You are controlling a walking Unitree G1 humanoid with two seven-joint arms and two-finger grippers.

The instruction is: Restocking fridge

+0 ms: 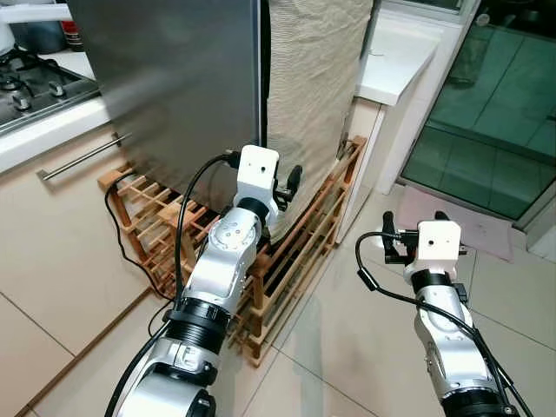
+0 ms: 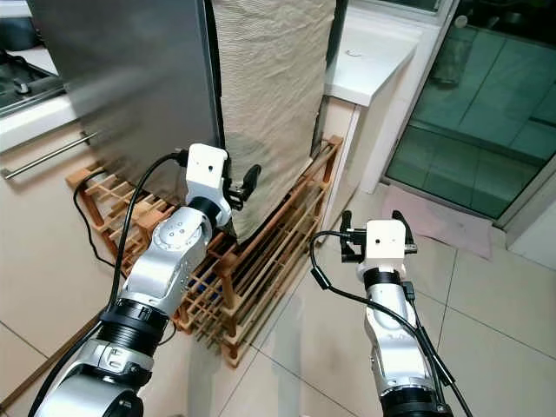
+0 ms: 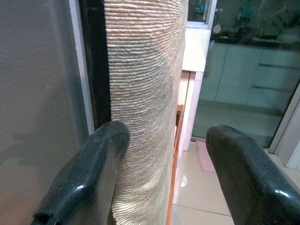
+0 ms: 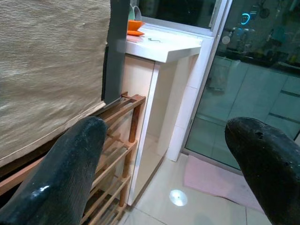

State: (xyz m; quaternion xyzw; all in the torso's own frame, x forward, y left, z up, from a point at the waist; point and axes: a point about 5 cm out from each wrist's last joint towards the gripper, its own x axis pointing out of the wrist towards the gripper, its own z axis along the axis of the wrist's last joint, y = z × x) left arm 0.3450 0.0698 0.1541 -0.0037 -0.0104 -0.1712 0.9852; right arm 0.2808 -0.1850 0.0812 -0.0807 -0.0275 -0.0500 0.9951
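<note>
your left gripper, fingers spread, sits at the fridge door's edge beside its beige cloth cover, above the wooden rack, while your right gripper hangs spread over floor tiles.

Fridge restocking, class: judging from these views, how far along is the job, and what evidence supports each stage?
Done: nothing visibly; the tall grey steel fridge looks closed, and no groceries are held. In hand: the left gripper, open, is at the fridge's edge beside the beige ribbed cloth cover, above the wooden slatted rack, likely reaching to open the door. The right gripper is open, over the floor. Left: opening, loading, closing.
</note>
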